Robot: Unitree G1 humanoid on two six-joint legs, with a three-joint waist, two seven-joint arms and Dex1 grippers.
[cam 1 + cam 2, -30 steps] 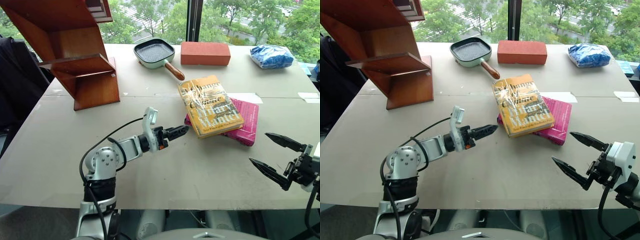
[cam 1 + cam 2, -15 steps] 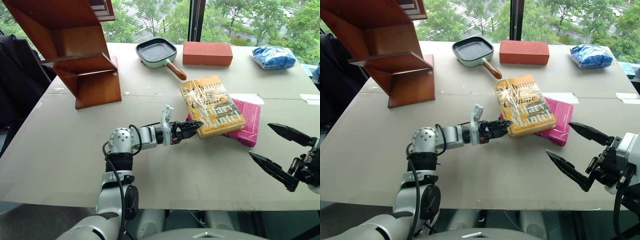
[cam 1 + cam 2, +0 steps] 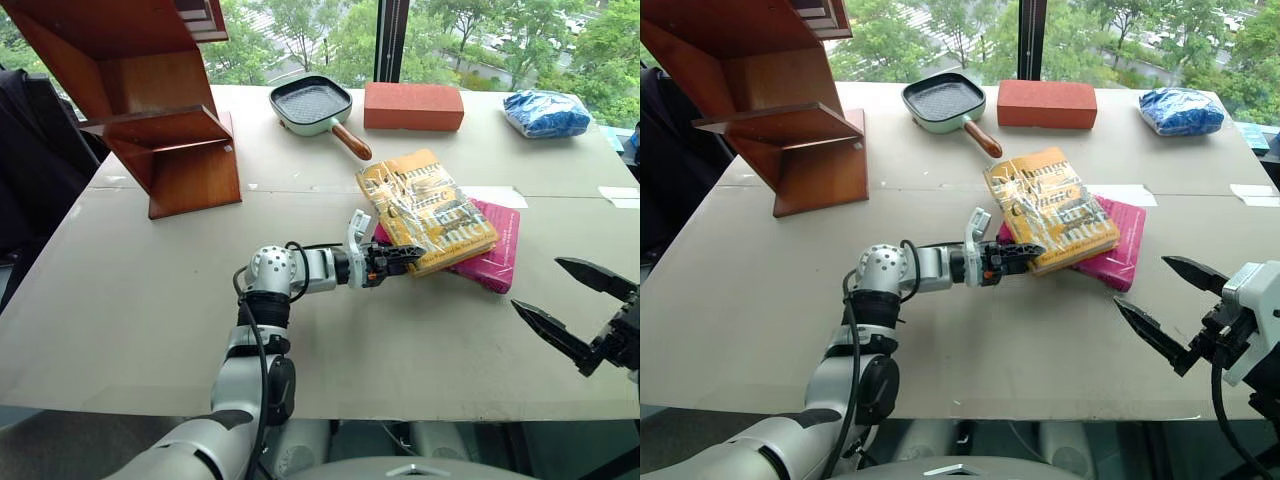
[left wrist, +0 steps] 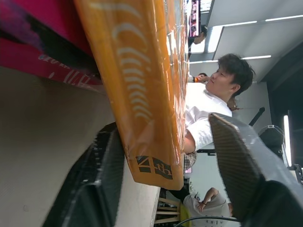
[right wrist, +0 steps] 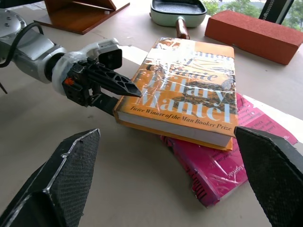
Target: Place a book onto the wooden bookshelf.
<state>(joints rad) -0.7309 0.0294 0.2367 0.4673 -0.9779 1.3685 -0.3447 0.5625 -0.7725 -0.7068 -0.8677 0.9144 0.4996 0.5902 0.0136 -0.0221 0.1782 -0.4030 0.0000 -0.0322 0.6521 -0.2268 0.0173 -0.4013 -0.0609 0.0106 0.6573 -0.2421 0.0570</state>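
Note:
The book (image 3: 425,205), yellow-orange with pale lettering, lies on top of a magenta-pink book (image 3: 495,252) in the middle of the table. My left gripper (image 3: 413,256) reaches in level from the left at the book's near left corner. One finger lies over the cover and the other under the corner. In the left wrist view the spine (image 4: 147,94) rests against one finger (image 4: 94,189), with a gap to the other finger (image 4: 236,165). My right gripper (image 3: 538,284) hangs open near the table's front right, apart from both books. The wooden bookshelf (image 3: 150,100) stands at the back left.
A green square pan (image 3: 312,103) with a wooden handle, a red-orange brick block (image 3: 413,105) and a blue bag (image 3: 545,112) line the far edge by the window. People show beyond the table in the left wrist view. Bare tabletop lies between the bookshelf and the books.
My left gripper has moved right to the book's corner. Its fingers now straddle that corner and have narrowed. The book has turned slightly. The right gripper has barely moved.

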